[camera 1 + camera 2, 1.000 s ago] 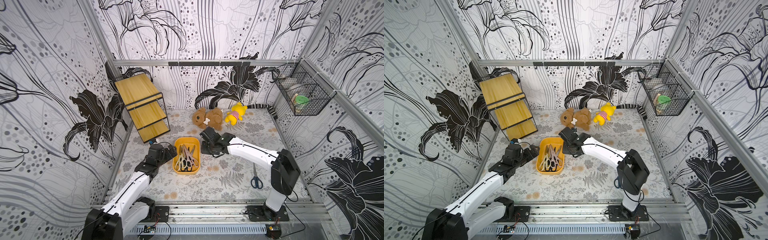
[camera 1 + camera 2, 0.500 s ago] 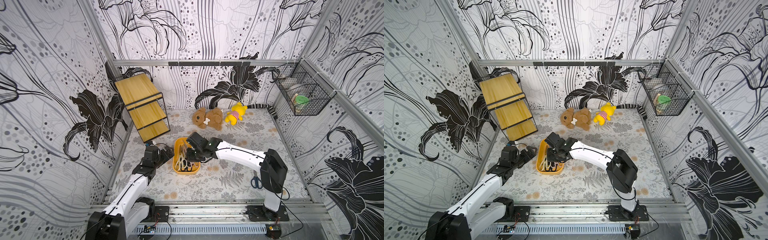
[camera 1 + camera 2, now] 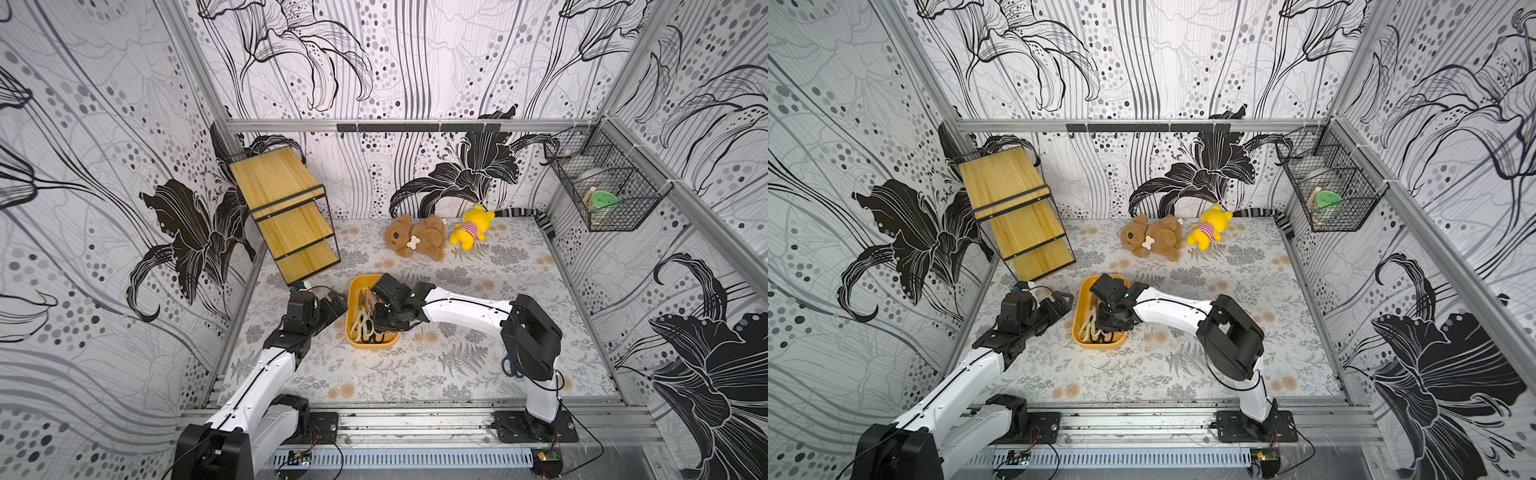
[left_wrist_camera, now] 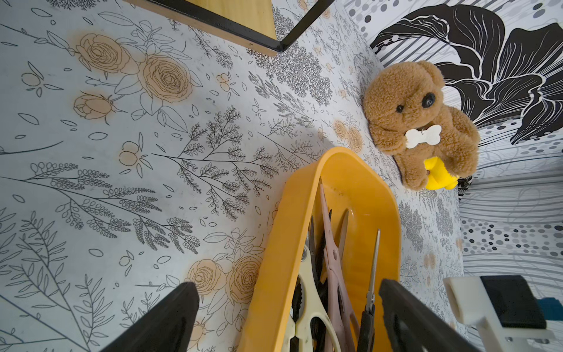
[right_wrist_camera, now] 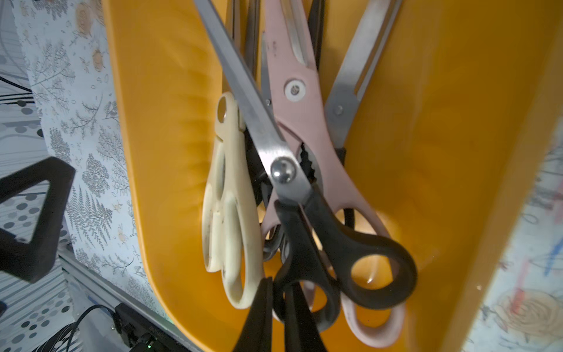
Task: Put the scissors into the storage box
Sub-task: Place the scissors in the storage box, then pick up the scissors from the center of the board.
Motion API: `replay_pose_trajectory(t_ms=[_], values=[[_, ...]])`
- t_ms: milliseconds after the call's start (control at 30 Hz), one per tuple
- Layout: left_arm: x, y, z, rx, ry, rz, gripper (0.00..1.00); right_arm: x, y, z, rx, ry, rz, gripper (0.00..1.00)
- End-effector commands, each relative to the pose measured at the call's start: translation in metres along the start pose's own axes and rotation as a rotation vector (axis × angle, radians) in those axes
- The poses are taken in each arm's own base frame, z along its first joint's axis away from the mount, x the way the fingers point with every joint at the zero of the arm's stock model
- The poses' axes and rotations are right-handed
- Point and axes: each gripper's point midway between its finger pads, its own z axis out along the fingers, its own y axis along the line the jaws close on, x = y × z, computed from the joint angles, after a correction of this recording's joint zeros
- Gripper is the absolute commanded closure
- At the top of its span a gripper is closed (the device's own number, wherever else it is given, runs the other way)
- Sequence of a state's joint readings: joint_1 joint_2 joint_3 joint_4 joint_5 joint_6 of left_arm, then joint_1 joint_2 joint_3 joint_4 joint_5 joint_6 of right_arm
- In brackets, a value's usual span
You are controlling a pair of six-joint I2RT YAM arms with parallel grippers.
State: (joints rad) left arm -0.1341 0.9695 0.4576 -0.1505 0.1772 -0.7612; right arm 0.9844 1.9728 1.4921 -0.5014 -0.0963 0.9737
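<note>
- Orange-yellow plastic, shallow and round-cornered: the storage box (image 3: 374, 344) sits on the flowered desk (image 3: 457, 291) between my two arms, and both top views show it (image 3: 1077, 328).
- My right gripper (image 3: 381, 318) hangs over the box, above the handle end of the pile, clamped on the black-handled scissors (image 5: 335, 231). In the right wrist view its fingers (image 5: 256, 317) pinch the rim of one handle loop.
- Those scissors slant across the pile, blades pointing toward the box's far end. I cannot tell whether they rest on the pairs beneath.
- Below them in the box lie the cream-handled scissors (image 5: 231, 219) next to the box's left wall and the pinkish scissors (image 5: 304, 122) along the middle. A set of bare steel blades (image 5: 344, 100) lies toward the right wall. Darker handles lie underneath, too hidden to count.
- My left gripper (image 3: 334, 300) sits just beside the box's left wall, jaws spread wide with nothing in them. In the left wrist view the box wall (image 4: 274, 243) shows between its fingers (image 4: 170, 320). I cannot tell whether it touches the box.
- One blue-handled pair (image 3: 509, 368) lies on the desk well to the right of the box, partly hidden behind my right arm.
- Beyond the box's far end lie a brown teddy (image 3: 415, 241) and a yellow plush (image 3: 467, 230). A wooden shelf rack (image 3: 286, 212) stands beyond the box and to its left.
</note>
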Motion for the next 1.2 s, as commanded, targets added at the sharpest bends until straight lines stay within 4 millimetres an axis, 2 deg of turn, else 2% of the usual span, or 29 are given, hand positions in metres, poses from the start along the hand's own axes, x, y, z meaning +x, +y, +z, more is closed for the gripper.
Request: replay_pose_trajectory(t_ms=[0,200,433,600,700,867,1033,1167], values=[[-0.005,-0.004,-0.002,0.029,-0.03,0.003,0.03,-0.005,0.002,0.003,0.009,-0.024,0.013,0.86],[-0.006,-0.004,-0.002,0.031,-0.032,0.003,0.03,-0.011,0.007,-0.004,0.02,-0.038,-0.017,0.74],[-0.006,-0.003,-0.001,0.03,-0.031,0.002,0.03,-0.027,0.009,-0.029,0.061,-0.115,-0.079,0.73],[-0.004,-0.008,-0.001,0.053,-0.015,0.007,0.03,-0.041,-0.007,-0.048,0.166,-0.176,-0.147,0.73],[-0.002,-0.014,-0.001,0.074,0.004,0.018,0.03,-0.045,-0.026,-0.055,0.201,-0.184,-0.149,0.73],[-0.001,-0.033,-0.002,0.14,0.045,0.042,0.03,-0.05,-0.071,-0.068,0.237,-0.202,-0.093,0.73],[0.003,-0.053,-0.003,0.146,0.058,0.12,0.03,-0.047,-0.134,-0.088,0.331,-0.211,-0.027,0.73],[0.018,-0.075,0.001,0.163,0.106,0.181,0.03,-0.038,-0.184,-0.111,0.432,-0.228,0.028,0.73]])
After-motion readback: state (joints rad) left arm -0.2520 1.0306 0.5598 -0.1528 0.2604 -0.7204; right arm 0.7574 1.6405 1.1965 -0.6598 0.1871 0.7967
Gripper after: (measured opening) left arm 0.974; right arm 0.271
